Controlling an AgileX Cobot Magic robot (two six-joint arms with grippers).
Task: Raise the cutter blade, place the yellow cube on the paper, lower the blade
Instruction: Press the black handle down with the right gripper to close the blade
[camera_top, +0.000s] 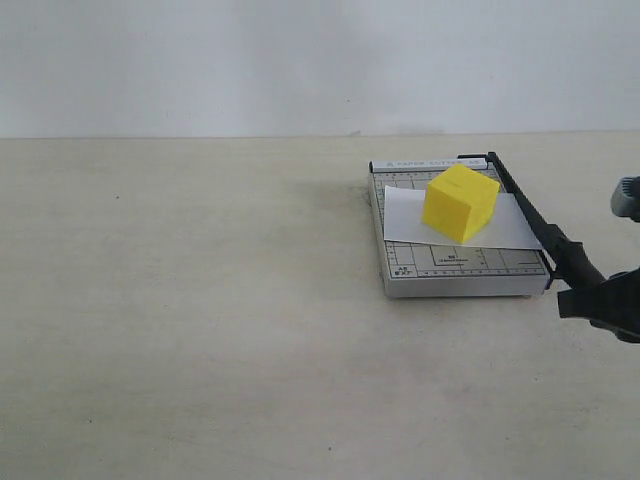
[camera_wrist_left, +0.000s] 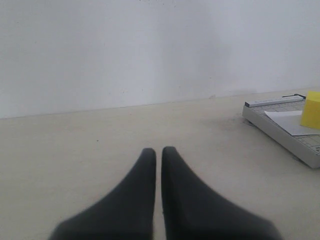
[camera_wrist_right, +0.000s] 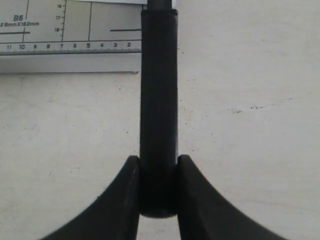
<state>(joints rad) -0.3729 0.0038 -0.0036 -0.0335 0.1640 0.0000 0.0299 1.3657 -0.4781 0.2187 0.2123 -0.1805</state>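
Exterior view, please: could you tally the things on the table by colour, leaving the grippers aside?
Yellow: 1, the yellow cube
White: 1, the paper
Grey: 1, the cutter base
Black: 1, the cutter blade
Total: 4

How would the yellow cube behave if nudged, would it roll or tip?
The yellow cube probably won't roll: it rests flat-faced on the paper. A nudge would likely slide it, perhaps dragging the thin sheet along. As wide as tall, it seems unlikely to tip.

Cube (camera_top: 460, 203) on paper (camera_top: 403, 218) on cutter base (camera_top: 450, 268)
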